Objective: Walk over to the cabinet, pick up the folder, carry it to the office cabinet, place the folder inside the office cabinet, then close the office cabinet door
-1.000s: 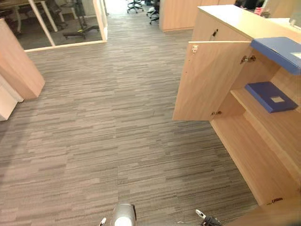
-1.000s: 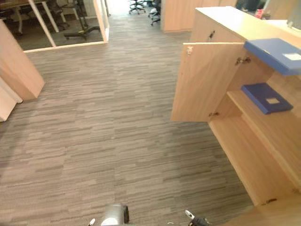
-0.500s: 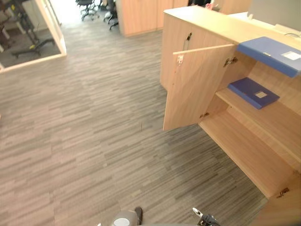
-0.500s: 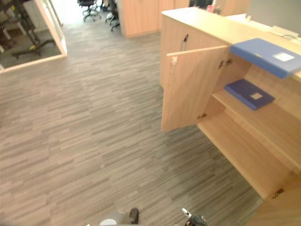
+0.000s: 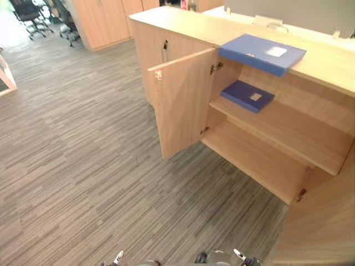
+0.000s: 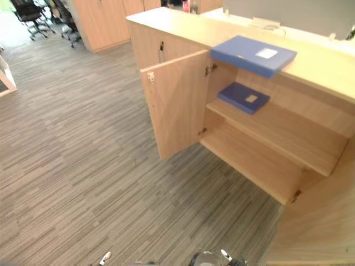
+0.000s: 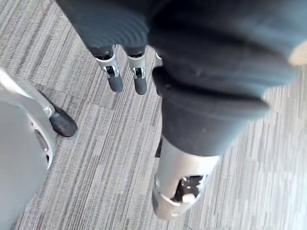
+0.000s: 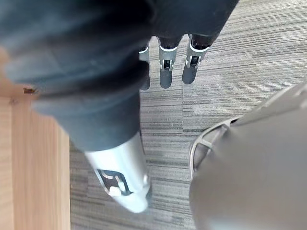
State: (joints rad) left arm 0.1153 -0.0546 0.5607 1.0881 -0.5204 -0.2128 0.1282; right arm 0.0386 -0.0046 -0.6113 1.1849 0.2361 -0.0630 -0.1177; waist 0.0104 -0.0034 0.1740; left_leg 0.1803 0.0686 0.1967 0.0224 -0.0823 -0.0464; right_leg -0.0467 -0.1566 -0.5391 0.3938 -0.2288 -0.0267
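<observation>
**Nearing the open cabinet with both hands empty**

Closest to us, our left hand (image 7: 114, 76) and right hand (image 8: 165, 73) hang at our sides above the grey striped carpet (image 5: 83, 166). The fingers of both are straight and relaxed and hold nothing. We judge that they hang loose because we are on the walk-up and have nothing to carry yet.

Ahead on the right stands the pale wooden office cabinet (image 5: 324, 64). Its door (image 5: 183, 108) is swung wide out to the left, probably left that way so a folder can go straight in. On the middle shelf (image 5: 299, 133), toward its left end, a second blue folder (image 5: 247, 96) lies flat.

Just above it, on the cabinet's top, the blue folder (image 5: 262, 54) lies flat. Its near edge seems to jut past the top's front edge, which should give fingers an easy hold. Each folder carries a small white label, but the writing is too small for us to read.

Far off to the left are more wooden cabinets (image 5: 102, 19) and black office chairs (image 5: 26, 12).
</observation>
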